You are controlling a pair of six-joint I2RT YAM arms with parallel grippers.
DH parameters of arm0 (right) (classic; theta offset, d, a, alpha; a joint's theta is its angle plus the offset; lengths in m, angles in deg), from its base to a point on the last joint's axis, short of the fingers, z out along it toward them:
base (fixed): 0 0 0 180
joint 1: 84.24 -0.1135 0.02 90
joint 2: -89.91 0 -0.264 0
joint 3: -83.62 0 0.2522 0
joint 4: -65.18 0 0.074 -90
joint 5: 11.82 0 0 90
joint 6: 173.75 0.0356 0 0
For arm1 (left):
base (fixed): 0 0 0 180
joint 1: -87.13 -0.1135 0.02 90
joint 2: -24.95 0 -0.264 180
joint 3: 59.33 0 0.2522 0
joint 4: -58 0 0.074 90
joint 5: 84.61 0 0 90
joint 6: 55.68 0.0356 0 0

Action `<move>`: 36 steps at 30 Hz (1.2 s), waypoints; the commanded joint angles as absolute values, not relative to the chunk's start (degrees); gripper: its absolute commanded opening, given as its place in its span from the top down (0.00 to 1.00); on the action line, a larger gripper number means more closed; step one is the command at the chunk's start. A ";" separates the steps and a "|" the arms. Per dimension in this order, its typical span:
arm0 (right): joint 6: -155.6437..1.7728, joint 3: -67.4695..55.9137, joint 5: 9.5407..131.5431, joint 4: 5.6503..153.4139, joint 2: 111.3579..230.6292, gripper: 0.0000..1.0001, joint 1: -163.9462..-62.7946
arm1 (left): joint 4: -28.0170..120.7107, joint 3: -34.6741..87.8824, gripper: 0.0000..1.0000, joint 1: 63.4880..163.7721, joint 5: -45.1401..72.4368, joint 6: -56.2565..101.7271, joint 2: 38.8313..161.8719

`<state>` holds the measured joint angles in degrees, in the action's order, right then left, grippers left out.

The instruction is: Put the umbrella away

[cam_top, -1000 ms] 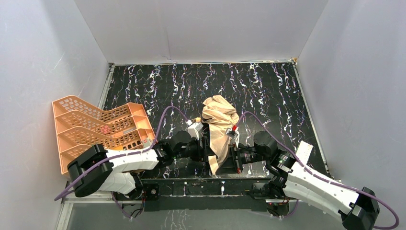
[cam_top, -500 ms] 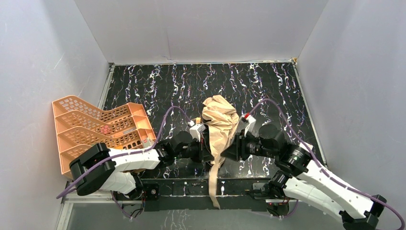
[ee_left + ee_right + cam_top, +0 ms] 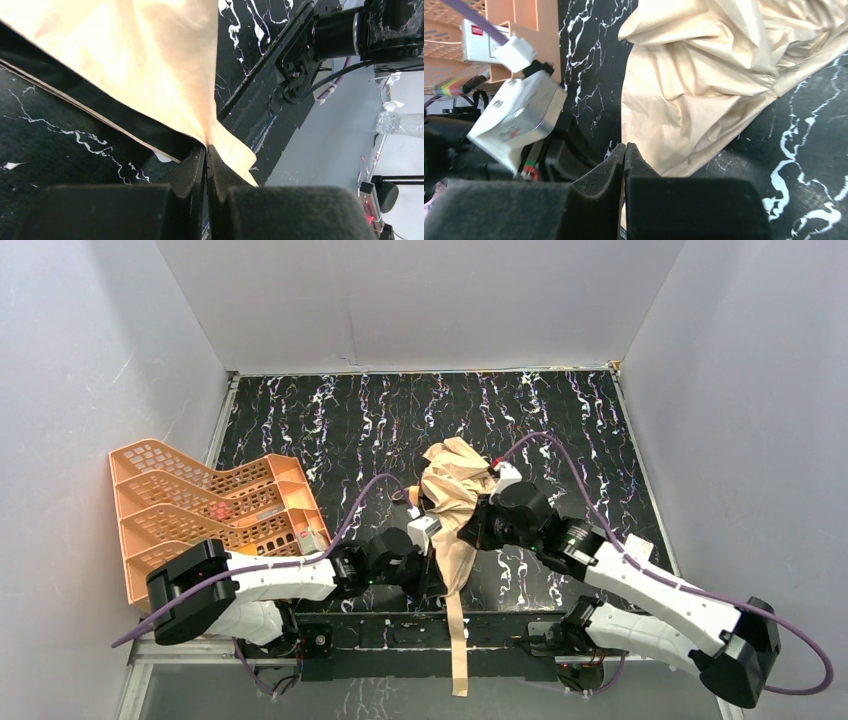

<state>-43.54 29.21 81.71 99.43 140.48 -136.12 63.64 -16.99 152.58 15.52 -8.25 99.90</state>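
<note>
The umbrella (image 3: pixel 455 485) lies in the middle of the dark marbled worktop (image 3: pixel 560 430) as a loose, crumpled bundle, tan side out, with a long tan strip (image 3: pixel 457 640) trailing from it over the near edge between the two arm bases. The left tool (image 3: pixel 206 148) is clamped on a thin fold of the canopy near that edge; its wrist view shows the cloth running straight into the closed pads. The right tool (image 3: pixel 624 146) has its pads together beside the bundle, above the worktop, and holds nothing. The canopy looks light, thin and limp, likely smooth enough to slide through a pinch, and it should sag and spill open wherever it is unsupported. Pulling on cloth alone will probably drag folds about rather than move the whole thing. The stiff parts, the shaft hidden under the fabric and the handle sticking out at the bundle's left side, would give a firmer hold. The ribs could bend or snag if squeezed crosswise. The orange mesh tray rack (image 3: pixel 200 500) stands well apart at the left.
</note>
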 commanded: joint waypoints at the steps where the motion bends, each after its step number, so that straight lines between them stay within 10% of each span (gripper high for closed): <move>1: -40.63 32.74 78.63 88.36 143.47 0.91 -136.27 | 63.66 -17.17 1.00 154.37 13.21 -7.29 99.69; 20: -31.33 51.14 82.01 70.78 152.07 1.00 -136.27 | 64.97 -18.99 0.80 155.42 10.62 -8.41 102.11; 30: -29.08 56.63 82.30 68.02 154.49 1.00 -136.27 | 47.59 -11.64 0.40 153.72 -4.43 -5.79 87.42; 36: -29.11 57.46 82.21 67.69 154.28 1.00 -136.27 | 44.64 -2.61 0.29 137.32 7.27 -4.25 88.69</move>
